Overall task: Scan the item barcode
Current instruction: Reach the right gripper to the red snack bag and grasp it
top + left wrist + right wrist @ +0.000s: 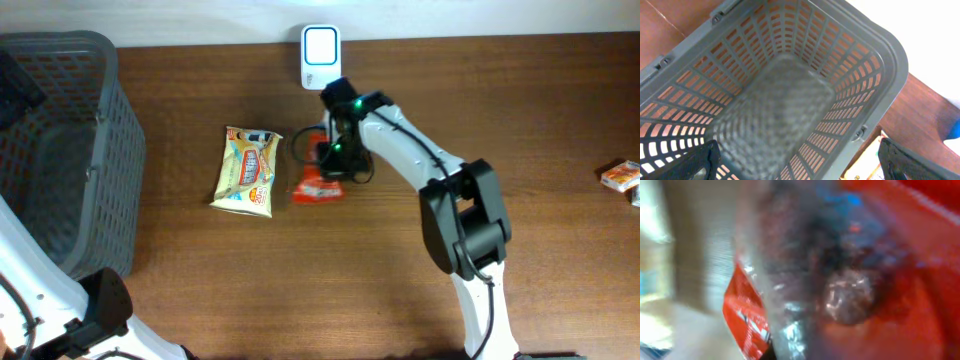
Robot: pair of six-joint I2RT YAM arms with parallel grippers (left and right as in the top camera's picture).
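A red snack packet (pixel 318 186) lies on the brown table, just right of a yellow snack packet (pixel 248 170). My right gripper (pixel 331 160) is down on the red packet's right side and shut on it. In the right wrist view the red packet (pixel 880 305) fills the blurred frame, and the fingers cannot be made out. A white barcode scanner (pixel 320 46) stands at the table's back edge, just beyond the right arm. My left gripper (pixel 802 164) hangs open over the grey basket (pixel 890 55), holding nothing.
The grey basket (pixel 60 150) takes up the table's left side. A small orange box (pixel 622 176) lies at the far right edge. A corner of the yellow packet (pixel 865 167) shows beside the basket in the left wrist view.
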